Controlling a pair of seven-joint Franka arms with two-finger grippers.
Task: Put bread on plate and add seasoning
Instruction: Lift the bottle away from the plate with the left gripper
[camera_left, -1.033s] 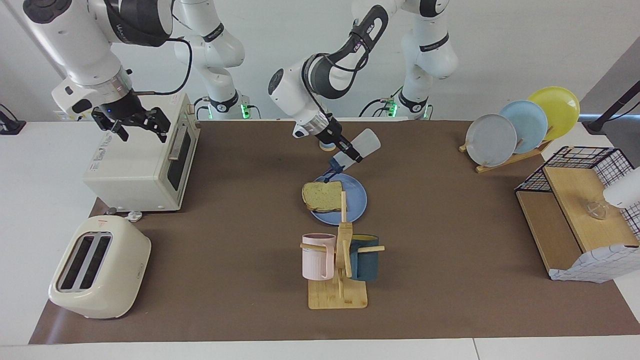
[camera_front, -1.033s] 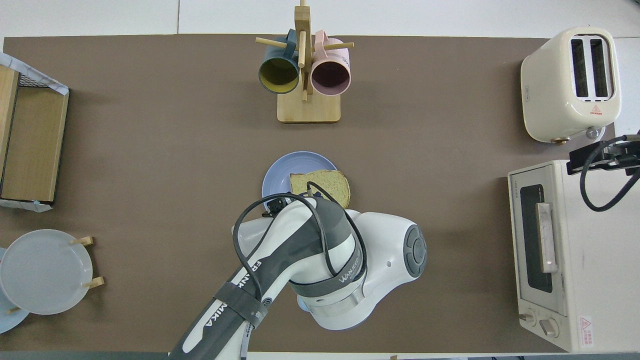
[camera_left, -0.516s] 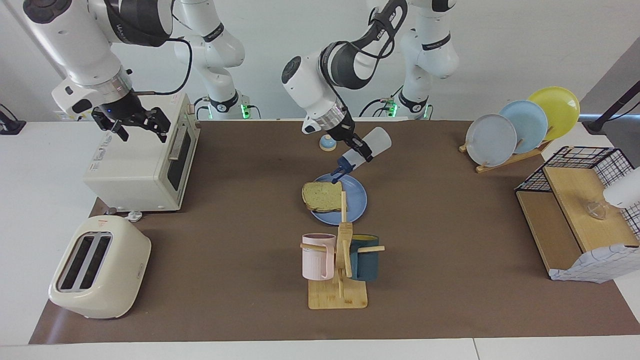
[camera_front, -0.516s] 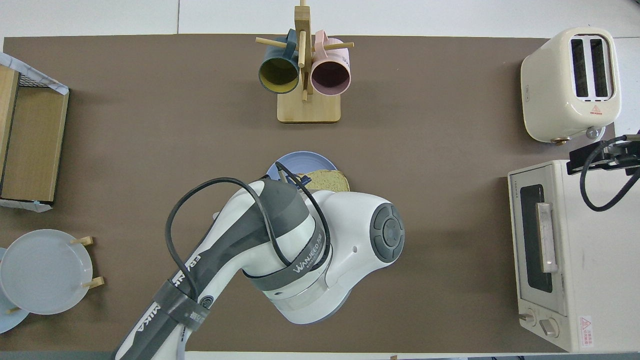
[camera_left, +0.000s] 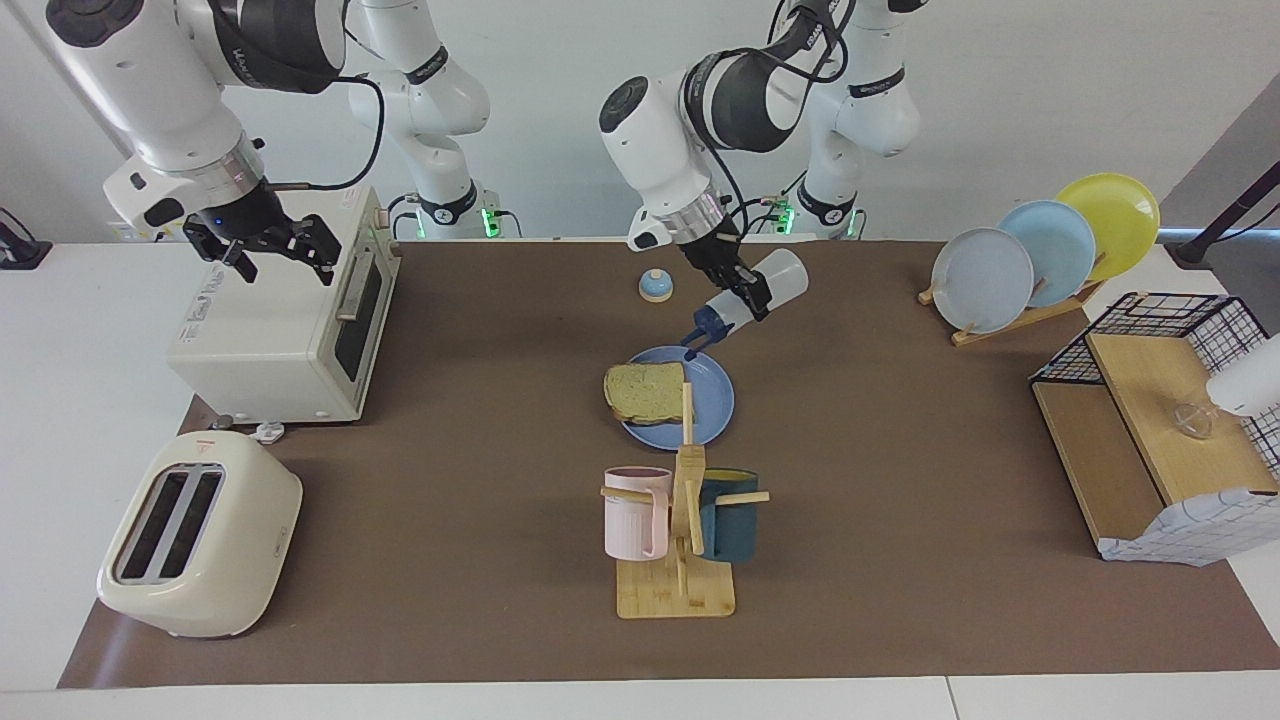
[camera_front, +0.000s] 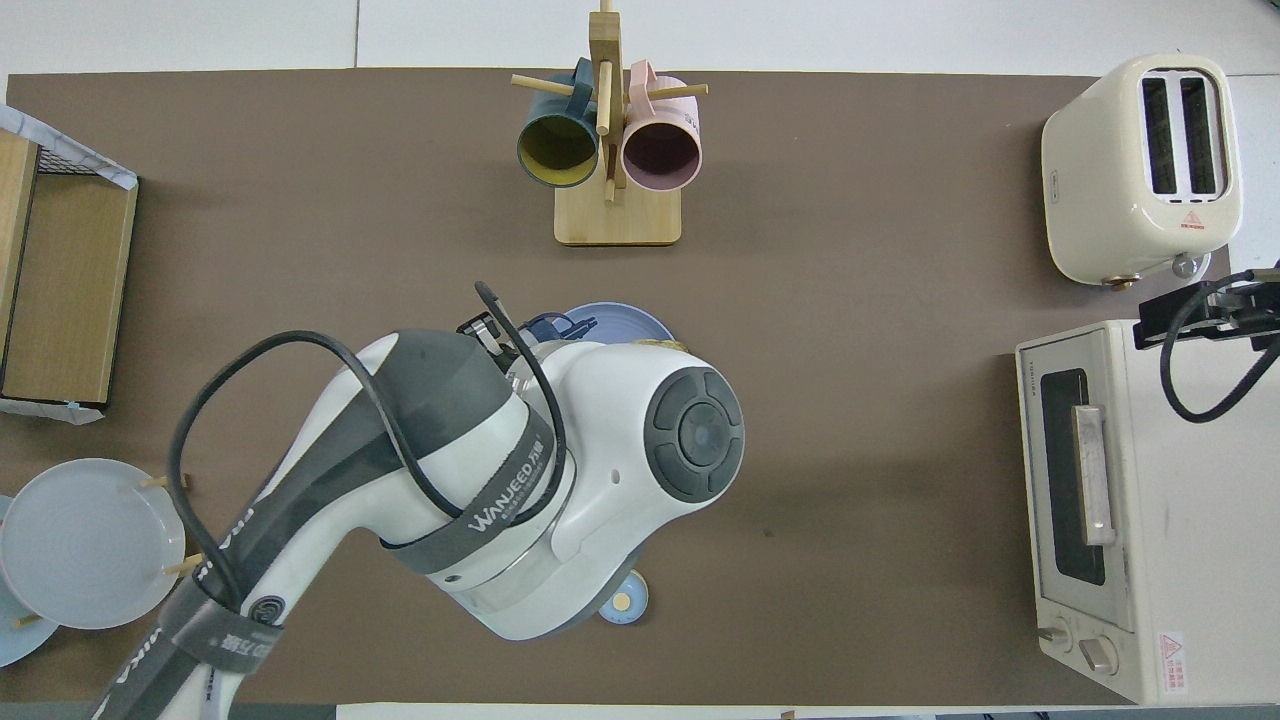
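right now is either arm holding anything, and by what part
The left gripper holds the seasoning bottle by its translucent body, tilted with its blue cap down over the plate. The right gripper, over the toaster oven, holds nothing.

Brown mat (camera_left: 900, 560) covers the table. Cream toaster oven (camera_left: 285, 320) at the right arm's end, door shut; cream two-slot toaster (camera_left: 195, 535) beside it, farther from the robots. Wooden mug tree (camera_left: 682, 540) mid-table, pink mug (camera_left: 635, 512) and dark teal mug (camera_left: 728, 515) hanging on its pegs. Small blue-topped bell (camera_left: 655, 286) near the robots. At the left arm's end: wooden plate rack (camera_left: 1010, 320) with grey-blue plate (camera_left: 980, 278), light-blue plate (camera_left: 1050, 250), yellow plate (camera_left: 1115, 212) upright; black wire basket (camera_left: 1165, 320) holding a wooden board (camera_left: 1160, 410).
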